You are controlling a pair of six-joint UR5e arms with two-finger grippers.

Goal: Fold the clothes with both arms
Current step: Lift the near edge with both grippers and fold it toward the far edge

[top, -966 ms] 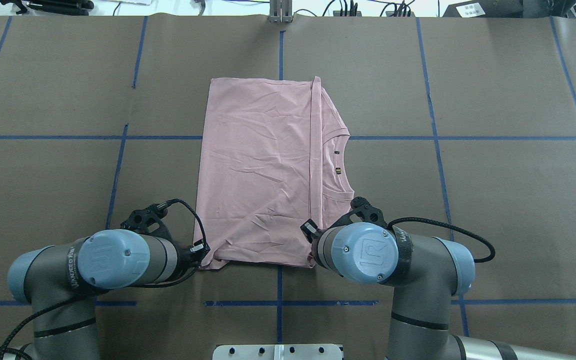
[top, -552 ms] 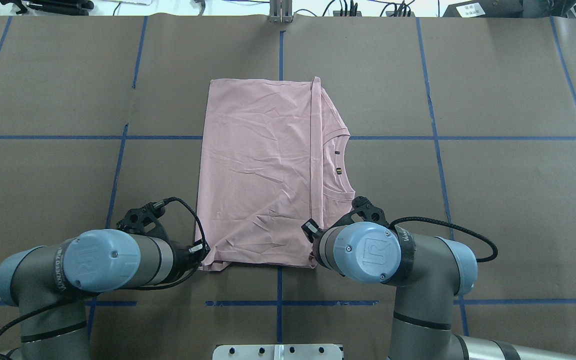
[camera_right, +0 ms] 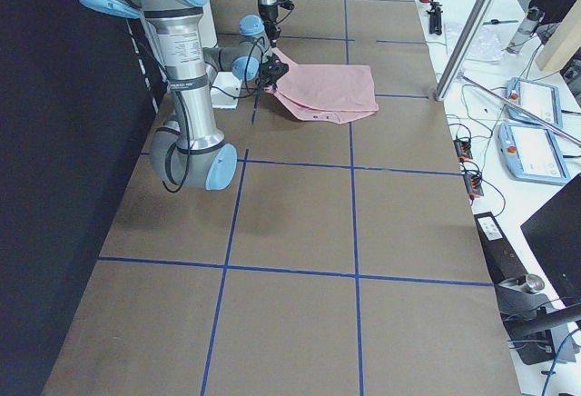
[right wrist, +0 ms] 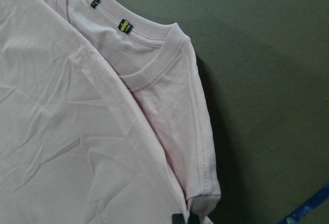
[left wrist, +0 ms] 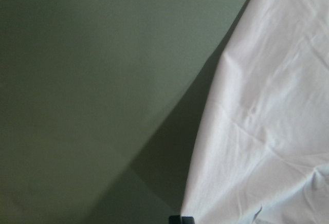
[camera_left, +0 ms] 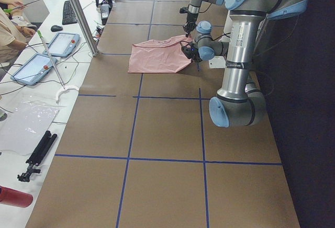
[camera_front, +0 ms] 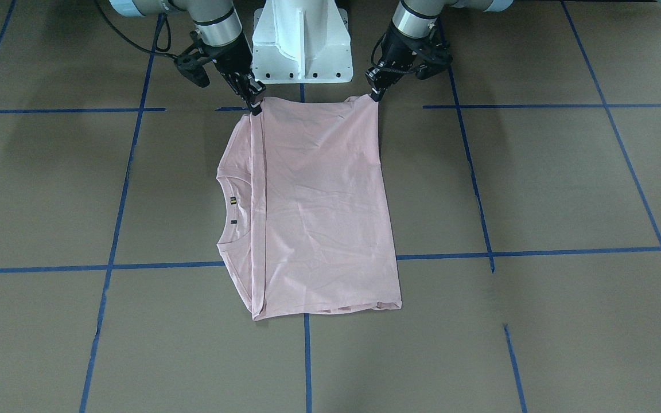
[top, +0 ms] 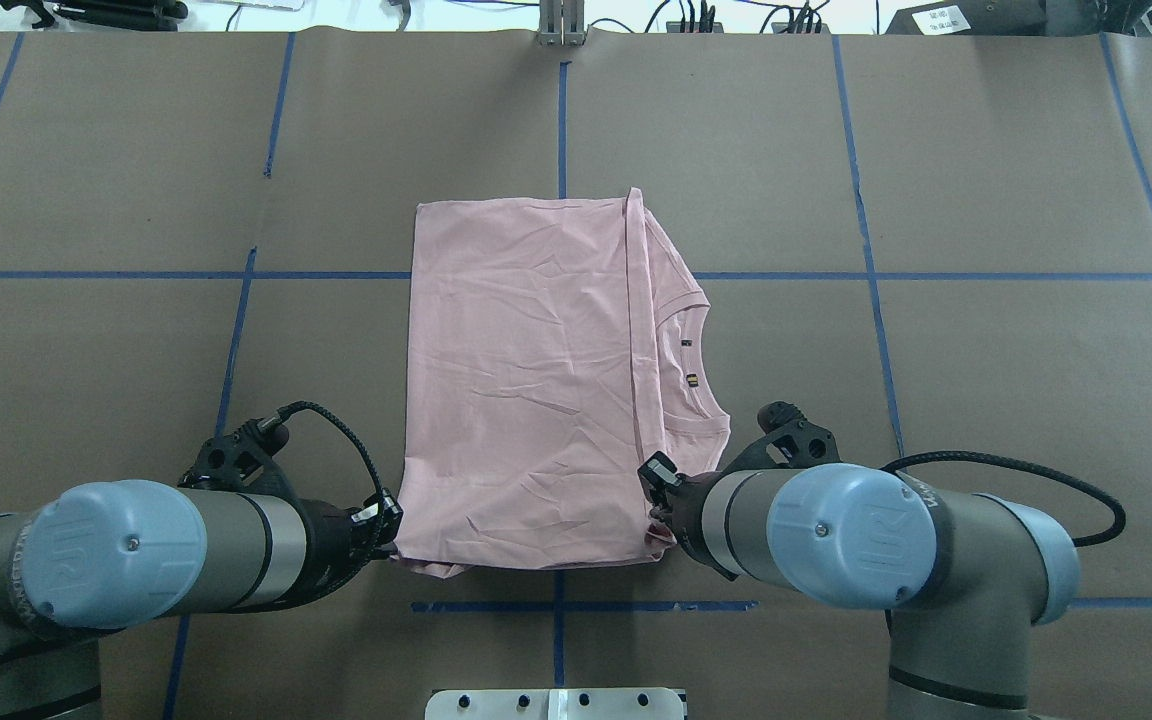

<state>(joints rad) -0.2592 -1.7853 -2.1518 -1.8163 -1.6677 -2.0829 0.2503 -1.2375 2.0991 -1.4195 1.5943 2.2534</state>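
Note:
The pale pink T-shirt lies folded into a tall rectangle on the brown table, plain side up, with its collar sticking out on the right. In the front-facing view my left gripper is shut on one robot-side corner of the T-shirt, and my right gripper is shut on the other. From overhead, the left gripper and right gripper sit at the near hem. The right wrist view shows the collar and its small tag. Cloth fills the right of the left wrist view.
The white pedestal base stands just behind the shirt's near edge. Blue tape lines grid the table. A bench beyond the far edge holds tablets, a metal post and cables, with a person's arm at its end.
Both arms have drawn back toward the robot base, dragging the T-shirt with them. Its far edge has slid closer to the robot. Both grippers stay shut on the corners.

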